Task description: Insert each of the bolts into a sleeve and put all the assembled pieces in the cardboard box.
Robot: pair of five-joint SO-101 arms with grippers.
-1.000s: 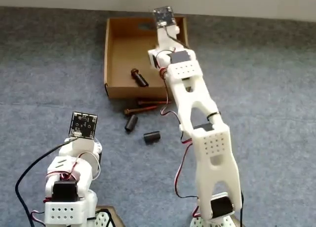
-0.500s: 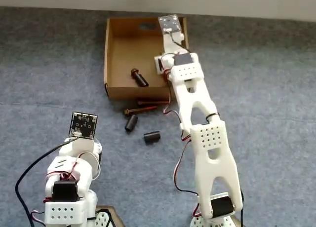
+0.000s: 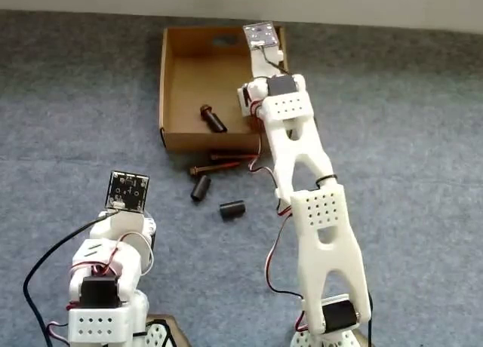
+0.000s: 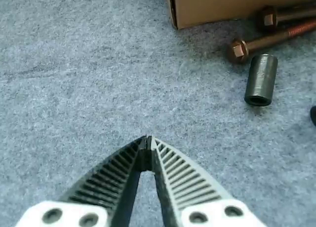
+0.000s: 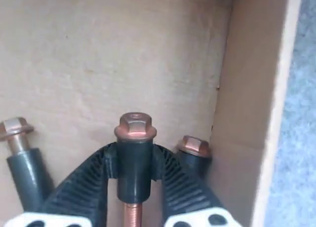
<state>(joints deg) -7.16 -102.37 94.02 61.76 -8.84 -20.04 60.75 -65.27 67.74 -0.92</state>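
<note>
My right gripper (image 5: 133, 160) is shut on a black sleeve with a copper bolt (image 5: 135, 127) through it, held inside the cardboard box (image 3: 172, 83) near its right wall (image 5: 252, 89). Two more assembled pieces lie either side of it in the right wrist view, one (image 5: 22, 163) and the other (image 5: 193, 150) against the wall. In the high view another assembled piece (image 3: 213, 118) rests on the box floor. Two loose bolts (image 3: 223, 162) lie just outside the front wall, with two loose sleeves (image 3: 201, 187) (image 3: 232, 209) nearby. My left gripper (image 4: 146, 140) is shut and empty over the carpet, short of a sleeve (image 4: 260, 79).
Grey carpet covers the table all round. The left arm (image 3: 106, 264) sits folded at the near left. The right arm (image 3: 317, 211) stretches from the near edge across to the box. A bolt (image 4: 276, 37) and the box corner (image 4: 222, 5) lie ahead of the left gripper.
The right arm's wrist has shifted slightly toward the box's right wall with the assembled piece. The left arm and the loose parts have not moved.
</note>
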